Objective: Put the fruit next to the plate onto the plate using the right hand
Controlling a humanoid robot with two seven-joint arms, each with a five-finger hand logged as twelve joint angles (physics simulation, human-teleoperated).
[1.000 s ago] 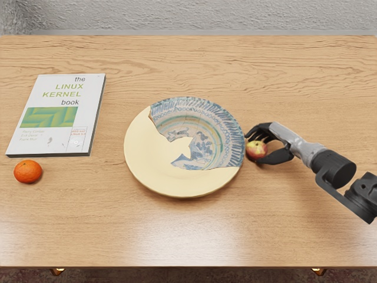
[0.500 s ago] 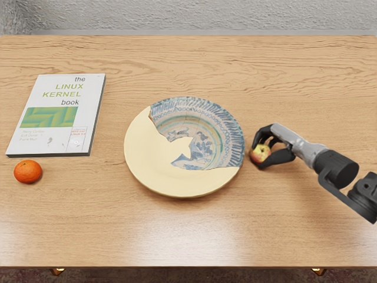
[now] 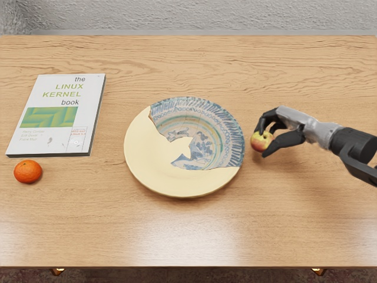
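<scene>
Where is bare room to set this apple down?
The whole plate is bare, just left of the apple in the right hand. The table before and behind the plate lies open. Only the far left holds the book and orange.

Bits you can't really make out

The right hand covers the palm-facing side of the apple, so the contact there is hidden. The arm gets chopped by the frame edge behind the wrist. Way off past the fingertips, the book has small print that's too tiny to read.
</scene>
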